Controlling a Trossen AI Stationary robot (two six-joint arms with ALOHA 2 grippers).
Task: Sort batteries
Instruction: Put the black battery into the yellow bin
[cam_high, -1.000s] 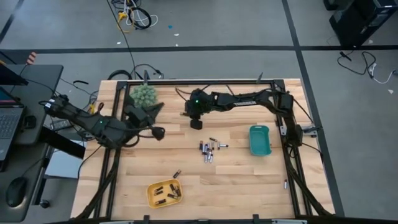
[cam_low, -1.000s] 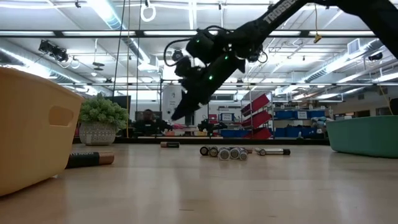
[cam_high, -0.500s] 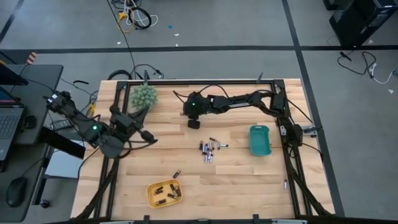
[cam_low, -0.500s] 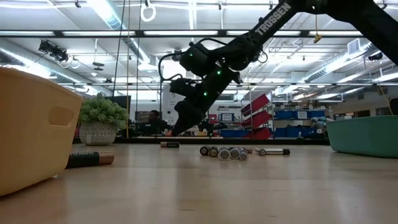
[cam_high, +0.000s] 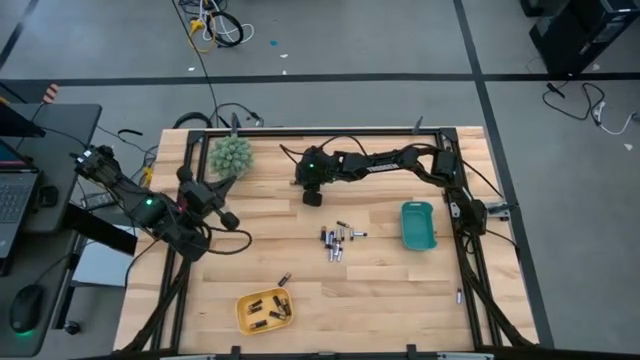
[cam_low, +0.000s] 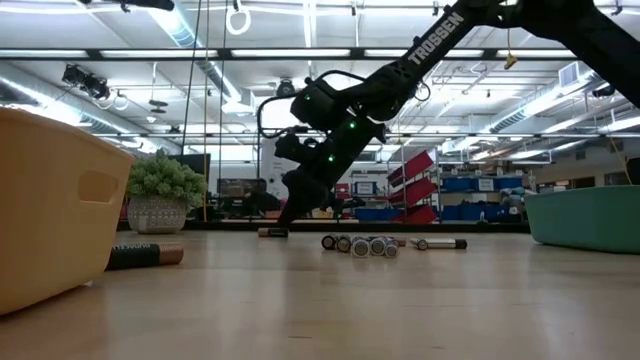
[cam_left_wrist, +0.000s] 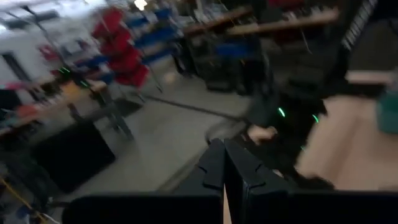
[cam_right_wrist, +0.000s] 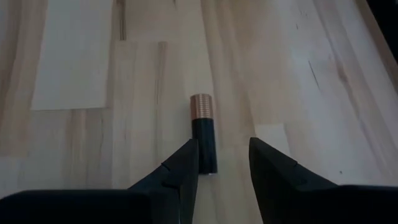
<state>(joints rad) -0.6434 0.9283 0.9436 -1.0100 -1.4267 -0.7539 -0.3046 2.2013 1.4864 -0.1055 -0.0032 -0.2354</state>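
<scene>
— which step am i on?

— reaching for a stray one. my right claw hangs low over the table, fingers parted fairly narrow, nothing held. a single black battery with a copper end lies flat on the wood, its dark end just between my fingertips.

— and the next move?

— i judge i must sink a little, straddle it squarely, then close. it is round and may roll away if one finger touches first.

— what else is around?

— the main cluster of batteries lies near the table's middle, the teal tray beyond it. the yellow tray, already holding some cells, sits at the near edge, one loose cell just beside it. my left claw waits pinched closed at the left side, near the spiky green ball. nothing blocks my reach.
</scene>
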